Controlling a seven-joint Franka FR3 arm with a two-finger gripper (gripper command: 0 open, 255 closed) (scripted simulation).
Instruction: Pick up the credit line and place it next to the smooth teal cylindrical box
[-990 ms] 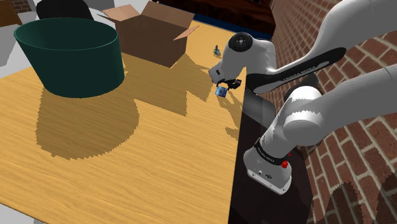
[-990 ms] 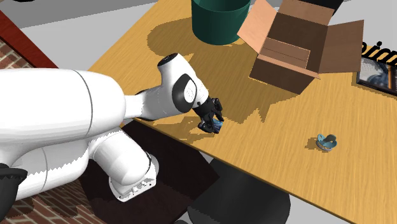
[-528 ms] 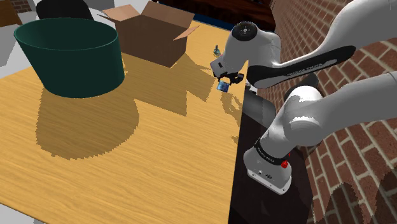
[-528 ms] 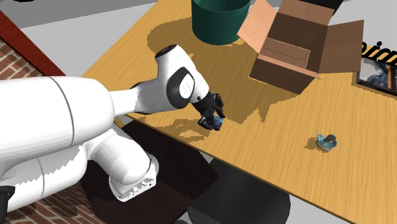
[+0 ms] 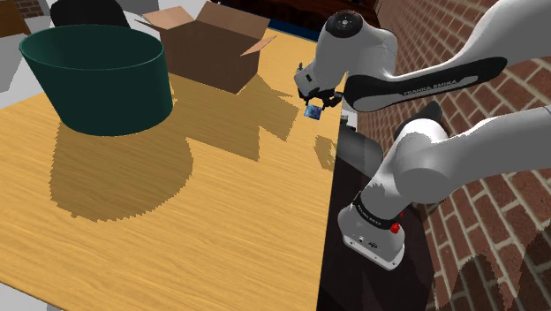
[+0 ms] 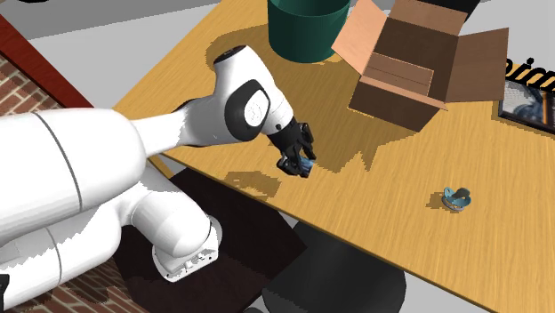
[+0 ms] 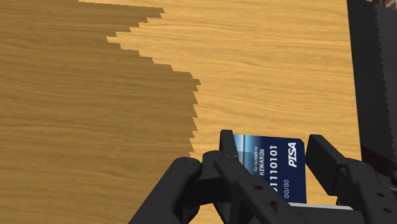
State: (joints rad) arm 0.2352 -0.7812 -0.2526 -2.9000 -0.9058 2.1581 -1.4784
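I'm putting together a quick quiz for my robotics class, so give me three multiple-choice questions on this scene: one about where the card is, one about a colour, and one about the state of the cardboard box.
1. Where is the blue card?
A) on the floor
B) clasped between the fingers
C) in a drawer

2. What colour is the big cylindrical bin?
A) red
B) yellow
C) dark teal

3. The cardboard box is:
A) open, flaps spread
B) taped shut
C) crushed flat

Answers:
1 B, the wrist view shows both fingers gripping the card.
2 C, its wall is dark teal.
3 A, its flaps stand apart and the inside shows.
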